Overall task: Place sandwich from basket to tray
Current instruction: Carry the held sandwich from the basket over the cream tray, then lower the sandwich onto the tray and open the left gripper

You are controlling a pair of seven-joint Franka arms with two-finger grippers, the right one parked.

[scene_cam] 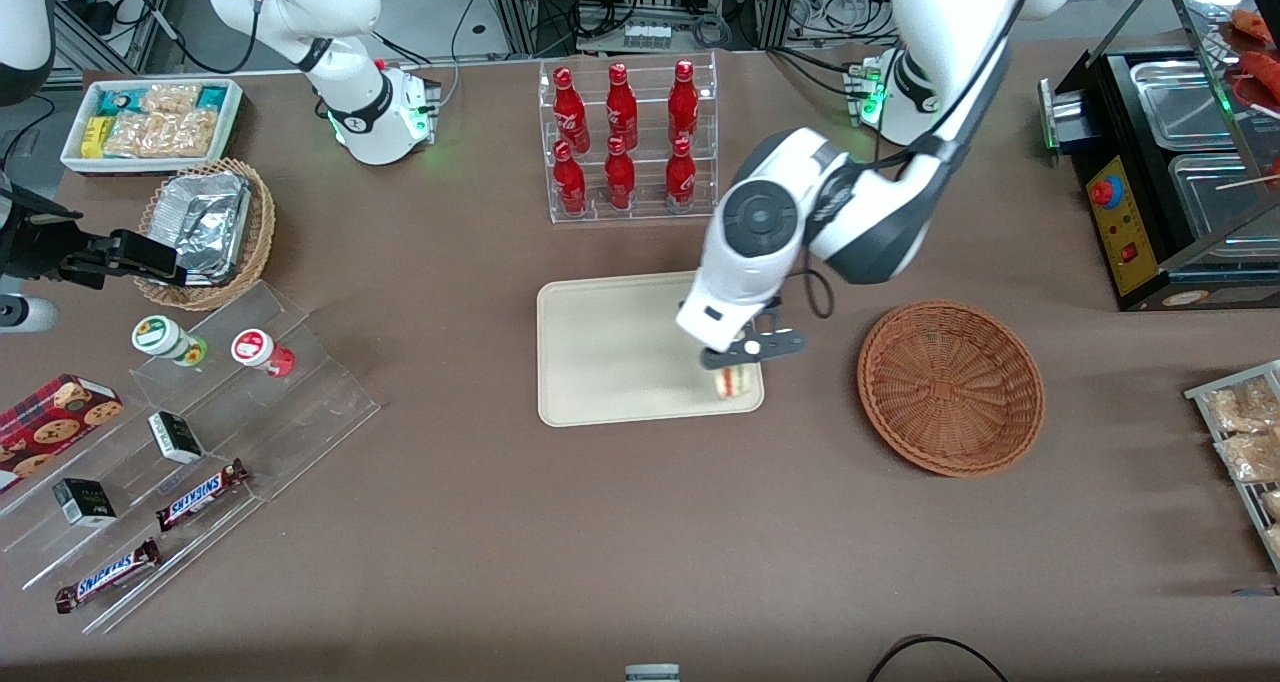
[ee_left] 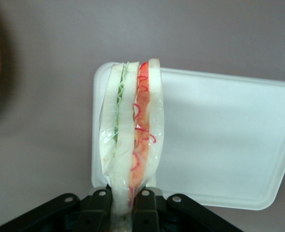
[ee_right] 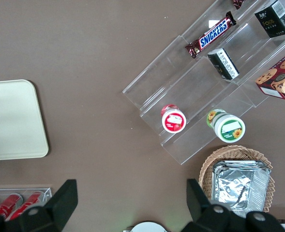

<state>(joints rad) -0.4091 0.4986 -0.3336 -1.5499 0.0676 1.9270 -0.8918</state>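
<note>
My left gripper [scene_cam: 740, 360] is shut on the wrapped sandwich [scene_cam: 732, 381] and holds it over the corner of the cream tray [scene_cam: 600, 352] that is nearest the camera and nearest the basket. In the left wrist view the sandwich [ee_left: 132, 125] hangs between the fingers [ee_left: 99, 205], its white bread, green and red filling showing, with the tray [ee_left: 219, 140] under it. The reddish-brown wicker basket [scene_cam: 950, 386] stands empty beside the tray, toward the working arm's end of the table. I cannot tell whether the sandwich touches the tray.
A clear rack of red bottles [scene_cam: 625, 142] stands farther from the camera than the tray. Acrylic steps [scene_cam: 200, 432] with snack bars and cups, a tan basket of foil containers [scene_cam: 208, 232] and a white snack bin [scene_cam: 150, 122] lie toward the parked arm's end.
</note>
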